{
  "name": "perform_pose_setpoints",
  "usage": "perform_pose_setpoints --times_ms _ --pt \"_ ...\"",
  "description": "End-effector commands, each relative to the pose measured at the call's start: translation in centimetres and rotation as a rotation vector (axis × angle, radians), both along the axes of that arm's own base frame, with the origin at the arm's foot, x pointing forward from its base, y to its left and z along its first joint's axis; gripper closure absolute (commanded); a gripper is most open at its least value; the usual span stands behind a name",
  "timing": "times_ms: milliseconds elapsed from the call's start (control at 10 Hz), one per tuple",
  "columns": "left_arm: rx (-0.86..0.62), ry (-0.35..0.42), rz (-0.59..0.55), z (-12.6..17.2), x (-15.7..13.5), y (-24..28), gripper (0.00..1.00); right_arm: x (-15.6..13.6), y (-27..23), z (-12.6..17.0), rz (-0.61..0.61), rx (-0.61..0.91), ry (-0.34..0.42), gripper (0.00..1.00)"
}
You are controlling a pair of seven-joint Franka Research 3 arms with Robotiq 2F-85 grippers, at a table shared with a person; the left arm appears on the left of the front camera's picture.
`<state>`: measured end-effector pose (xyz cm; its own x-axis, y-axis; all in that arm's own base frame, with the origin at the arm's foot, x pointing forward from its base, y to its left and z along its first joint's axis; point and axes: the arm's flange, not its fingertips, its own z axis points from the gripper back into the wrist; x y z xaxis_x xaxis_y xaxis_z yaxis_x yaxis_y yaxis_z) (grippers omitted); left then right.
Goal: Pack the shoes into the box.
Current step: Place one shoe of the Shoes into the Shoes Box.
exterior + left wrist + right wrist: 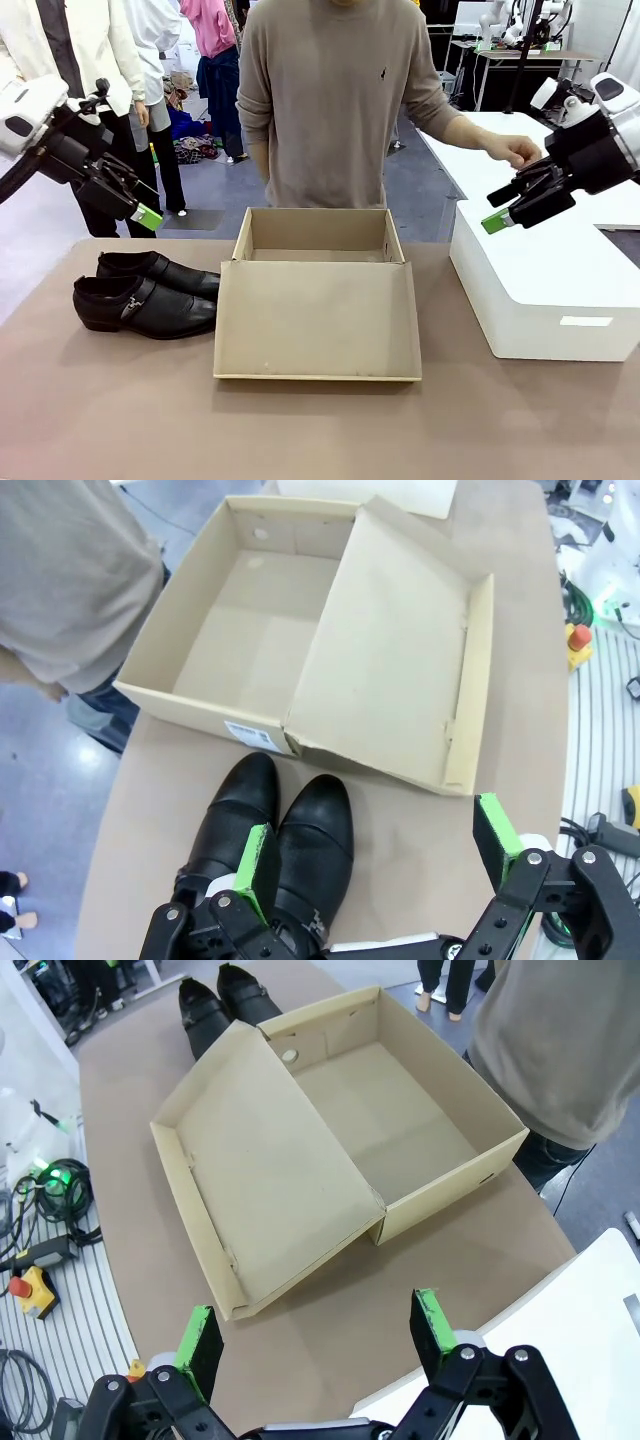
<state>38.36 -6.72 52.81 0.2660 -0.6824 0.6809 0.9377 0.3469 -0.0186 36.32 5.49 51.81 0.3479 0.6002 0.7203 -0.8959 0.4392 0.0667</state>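
The shoes (146,291) sit side by side on the table (100,410) at the robot's left, soles down and touching along their length. Their pointed toes aim toward the box (316,233), and a small metal buckle shows on the nearer one's side strap. The box stands in the middle of the table, open, with its bare cardboard floor showing. Its lid (316,320) is folded out flat toward the robot's side and rests on the table. The toe of the nearer shoe lies just beside the lid's left edge. The left gripper (135,198) hangs in the air above and a little behind the shoes, touching nothing. In the left wrist view its green-padded fingers stand wide apart, with the heel end of the shoes below them. To the right of the box, near it but apart, is a white plastic box (540,295). The right gripper (503,207) hovers over its far left corner, and the right wrist view shows its fingers spread too, pinching nothing. A person (330,110) stands at the far side behind the box, with one hand (515,150) held out close to the right gripper.
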Motion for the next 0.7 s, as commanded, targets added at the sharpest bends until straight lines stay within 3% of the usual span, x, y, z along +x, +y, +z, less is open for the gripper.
perform_pose_setpoints --times_ms 0,600 --pt "-0.019 -0.01 -0.022 0.02 0.28 0.25 0.0 0.42 -0.03 -0.13 0.028 0.019 -0.024 0.0" --pt "-0.019 -0.01 -0.022 0.02 0.28 0.25 0.0 0.42 -0.03 -0.13 0.028 0.019 -0.024 0.0"
